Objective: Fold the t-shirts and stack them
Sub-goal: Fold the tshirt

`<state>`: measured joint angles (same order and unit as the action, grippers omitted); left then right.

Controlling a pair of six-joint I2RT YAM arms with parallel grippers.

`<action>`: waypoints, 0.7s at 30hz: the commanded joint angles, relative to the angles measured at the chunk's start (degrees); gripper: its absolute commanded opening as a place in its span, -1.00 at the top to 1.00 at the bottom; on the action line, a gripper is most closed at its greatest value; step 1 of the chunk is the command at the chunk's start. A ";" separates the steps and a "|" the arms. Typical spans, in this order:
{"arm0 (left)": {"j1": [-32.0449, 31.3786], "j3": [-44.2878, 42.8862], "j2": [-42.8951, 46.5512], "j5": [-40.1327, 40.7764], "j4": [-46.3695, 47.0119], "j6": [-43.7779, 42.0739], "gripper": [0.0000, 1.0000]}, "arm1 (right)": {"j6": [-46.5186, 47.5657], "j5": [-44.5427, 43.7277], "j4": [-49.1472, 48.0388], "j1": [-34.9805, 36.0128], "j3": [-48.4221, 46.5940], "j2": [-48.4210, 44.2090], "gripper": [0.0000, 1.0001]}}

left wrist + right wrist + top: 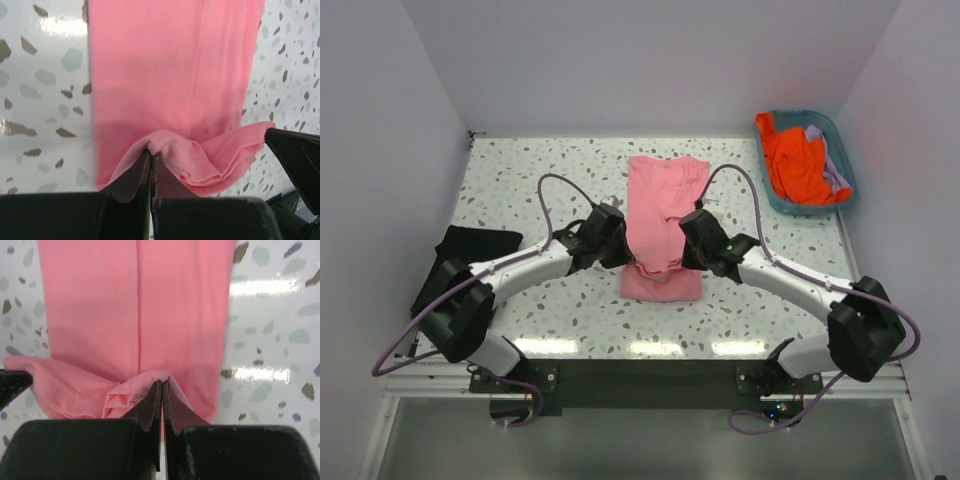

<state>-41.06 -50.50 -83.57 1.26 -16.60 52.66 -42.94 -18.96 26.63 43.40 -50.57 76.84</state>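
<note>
**Sam:** What is the left hand doing?

**Mia:** It is pinched tight on a bit of the pink t-shirt. Its two fingers press together with cloth between them.

**Sam:** And the right hand?

**Mia:** The same. It squeezes the pink cloth on the other side.

**Sam:** Is anything hard to see?

**Mia:** Yes. From above, the two hands and arms cover the sides of the shirt, so the pinch itself is hidden there. In the wrist views, the dark fingers hide the near part of the shirt.

**Sam:** How does the pink shirt look?

**Mia:** It is a long, narrow strip in the middle of the desk. The far part lies flat and smooth. Where the hands hold it, the cloth puffs up in soft folds.

**Sam:** Where are the other shirts?

**Mia:** The black t-shirt lies at the left edge of the desk. The orange t-shirt and the lavender t-shirt sit crumpled in the teal basket at the far right corner.
</note>
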 commanded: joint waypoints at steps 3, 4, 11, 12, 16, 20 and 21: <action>3.52 -8.28 -8.61 0.15 7.63 -2.57 1.00 | 6.99 3.40 -12.65 -7.09 -4.97 6.91 1.00; 4.05 -8.99 -9.50 -0.02 8.16 -2.48 1.00 | 7.25 3.58 -13.18 -8.75 -5.50 8.92 1.00; 6.25 -15.76 -16.61 -0.46 8.96 -3.01 1.00 | 7.61 7.27 -18.01 -14.30 -8.06 15.35 1.00; 6.51 -16.81 -17.15 -0.64 9.04 -3.18 1.00 | 7.61 7.53 -18.28 -14.83 -8.41 15.71 1.00; 7.92 -18.67 -19.08 -0.82 9.13 -3.45 1.00 | 7.87 9.73 -18.81 -17.64 -9.90 18.08 1.00; 8.98 -20.16 -21.27 -0.90 9.22 -3.62 1.00 | 8.13 10.96 -18.90 -19.14 -11.48 19.93 1.00; 9.50 -20.69 -21.63 -0.99 9.30 -3.62 1.00 | 8.05 11.31 -18.90 -19.84 -11.75 20.71 1.00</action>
<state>-32.91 -68.18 -103.83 0.60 -10.13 50.85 -35.88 -9.19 10.98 24.71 -59.48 96.40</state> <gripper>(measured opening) 0.021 0.010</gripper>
